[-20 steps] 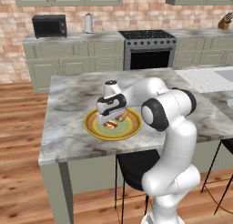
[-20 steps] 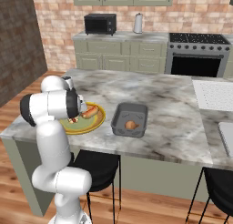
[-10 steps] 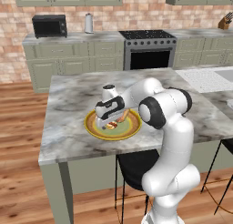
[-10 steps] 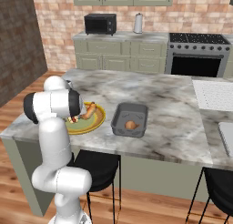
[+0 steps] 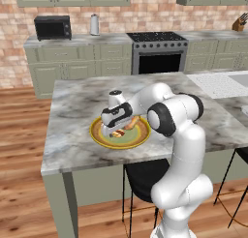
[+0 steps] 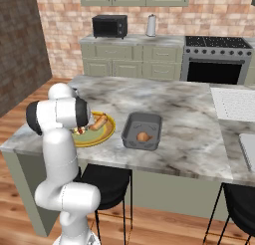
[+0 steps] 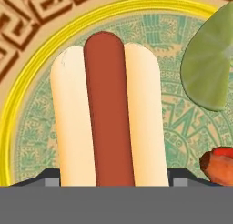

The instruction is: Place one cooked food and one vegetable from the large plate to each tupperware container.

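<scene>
The hand (image 5: pixel 117 120) is held low over the large plate (image 5: pixel 99 136), which sits near the front edge of the bench (image 5: pixel 72 145). A hot dog (image 7: pixel 107 114) lies directly under the hand; whether it is gripped cannot be told. The dark grey container (image 6: pixel 142 131) beside the plate holds a brown item (image 6: pixel 143 137).

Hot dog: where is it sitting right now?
The hot dog lies on the large plate, directly in front of the pincer in the hand view, with a green item to its right.
</scene>
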Robot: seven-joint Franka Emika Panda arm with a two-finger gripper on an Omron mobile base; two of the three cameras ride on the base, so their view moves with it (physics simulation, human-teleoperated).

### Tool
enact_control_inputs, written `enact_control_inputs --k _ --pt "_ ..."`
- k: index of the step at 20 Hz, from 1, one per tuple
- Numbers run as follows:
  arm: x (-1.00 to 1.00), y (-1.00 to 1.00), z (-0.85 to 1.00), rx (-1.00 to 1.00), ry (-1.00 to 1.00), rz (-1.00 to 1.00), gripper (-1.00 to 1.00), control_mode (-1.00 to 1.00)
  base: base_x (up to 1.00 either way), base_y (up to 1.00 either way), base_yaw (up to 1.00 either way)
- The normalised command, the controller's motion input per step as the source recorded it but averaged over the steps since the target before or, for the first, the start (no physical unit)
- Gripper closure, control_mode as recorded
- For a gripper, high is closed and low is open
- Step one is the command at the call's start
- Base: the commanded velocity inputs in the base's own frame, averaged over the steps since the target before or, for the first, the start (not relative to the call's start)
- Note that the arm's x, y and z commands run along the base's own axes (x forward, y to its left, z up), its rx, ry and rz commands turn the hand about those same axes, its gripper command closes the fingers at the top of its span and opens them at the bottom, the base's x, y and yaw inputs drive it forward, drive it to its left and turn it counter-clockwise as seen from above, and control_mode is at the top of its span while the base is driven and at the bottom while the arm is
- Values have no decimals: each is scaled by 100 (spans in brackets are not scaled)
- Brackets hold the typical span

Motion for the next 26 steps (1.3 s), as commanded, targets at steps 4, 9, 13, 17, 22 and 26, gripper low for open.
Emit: enact_control_inputs --k 4,9,13,17,22,26 --pt "0 0 -3 0 0 0 100 -100 0 0 0" --pt "-45 -6 43 3 -7 -8 100 -100 0 0 0" --pt "-44 -52 71 2 -8 -26 100 -100 0 0 0" --pt "-15 -86 81 7 -2 -41 100 -100 0 0 0" --pt "1 -98 52 3 4 -54 100 -100 0 0 0" --pt "41 -99 0 -10 3 -49 100 -100 0 0 0"
